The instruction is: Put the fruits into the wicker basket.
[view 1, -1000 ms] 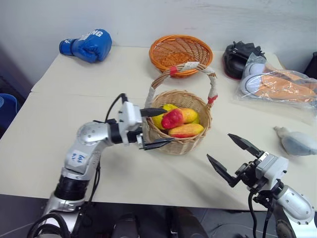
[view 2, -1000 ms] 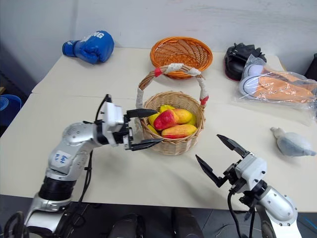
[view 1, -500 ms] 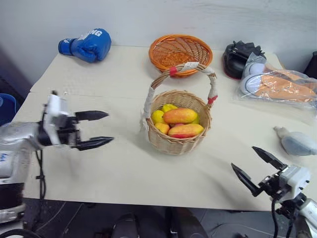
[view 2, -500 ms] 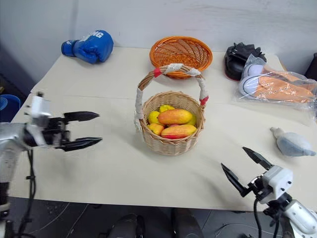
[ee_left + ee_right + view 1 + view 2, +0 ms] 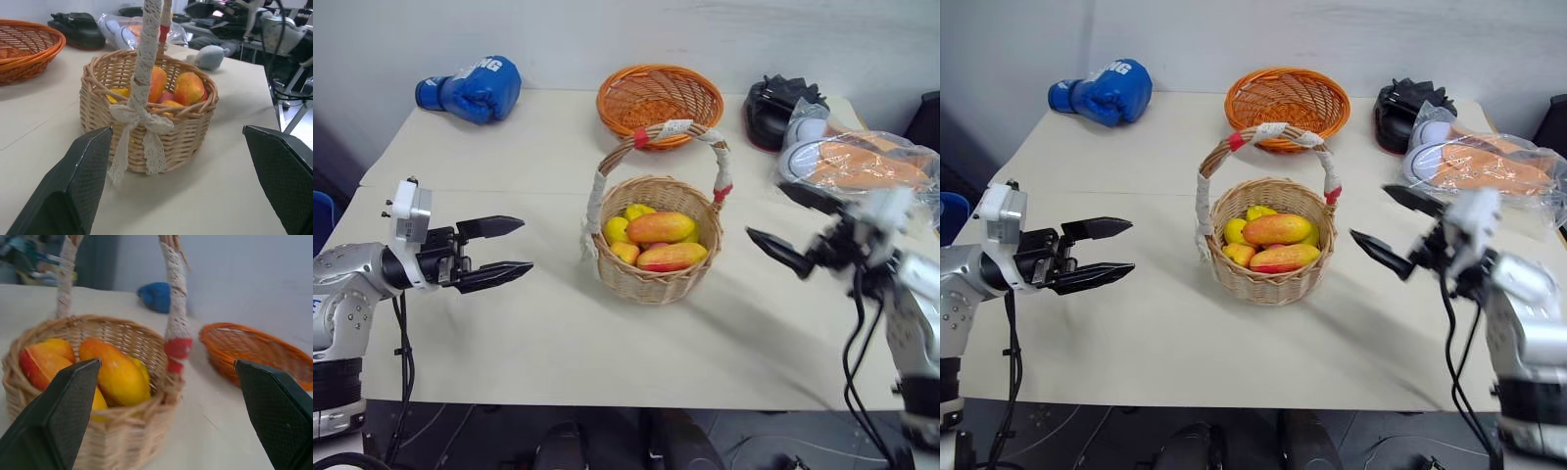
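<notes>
From the head views, the wicker basket (image 5: 653,250) stands upright near the middle of the beige bench (image 5: 538,333), and the fruits (image 5: 658,241) lie inside it — orange-yellow with a red blush, piled close together. Behind the basket sits an orange woven bowl (image 5: 660,96); far to the left of the basket, at the back edge, lies a blue boxing glove (image 5: 472,88). To the right of the basket and further back there is a black item (image 5: 775,106) and a clear plastic bag with orange content (image 5: 862,164). The left gripper (image 5: 499,252) hovers well apart from the basket on its left side, fingers spread and empty. The right gripper (image 5: 790,224) hangs at the basket's right side, near but not touching, fingers also spread and holding nothing.

In the left wrist view, the basket is seen between the two released black fingers (image 5: 73,188), its white lace-wrapped handle (image 5: 146,58) tied in a bow at the rim, and a grey plush toy (image 5: 211,56) lies beyond the basket.

In the right wrist view, the basket with the fruits is again between wide-apart fingers (image 5: 58,416) — the orange bowl is beside it.
</notes>
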